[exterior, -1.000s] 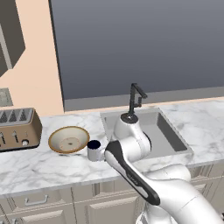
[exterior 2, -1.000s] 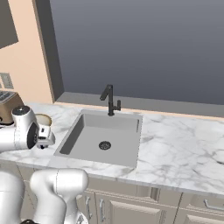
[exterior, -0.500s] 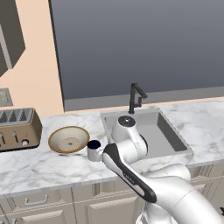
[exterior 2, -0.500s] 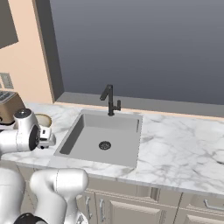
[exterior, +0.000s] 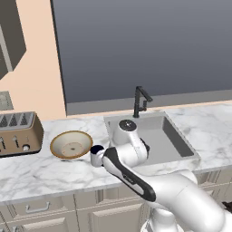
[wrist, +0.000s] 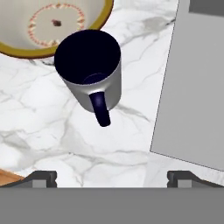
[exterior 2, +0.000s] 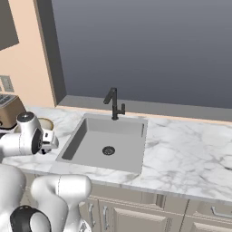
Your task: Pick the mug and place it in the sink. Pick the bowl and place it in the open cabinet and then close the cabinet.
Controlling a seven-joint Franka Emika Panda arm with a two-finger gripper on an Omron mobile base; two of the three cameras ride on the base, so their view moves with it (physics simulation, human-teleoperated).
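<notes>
My gripper (wrist: 112, 177) is fully released, nothing btwn the tips, hovering above the tabletop (wrist: 52, 140) and looking down on it. The mug (wrist: 89, 70) sits ahead of the gripper in hand view, up and a bit left of centre line, upright, mouth facing the cam. Its handle points back toward me, roughly along the approach line, so jaws straddling the body crosswise looks like the move, I reckon. Need to go fwd + slightly left, then drop.

The bowl (wrist: 50, 26) is just beyond the mug, rim looks touching or nearly so; can't tell which. That crowds the far side, imo. The sink (wrist: 197, 87) lies to the right in hand view, near the mug.

From left base view: mug (exterior: 96, 154) btwn bowl (exterior: 71, 144) and sink (exterior: 149, 136).
</notes>
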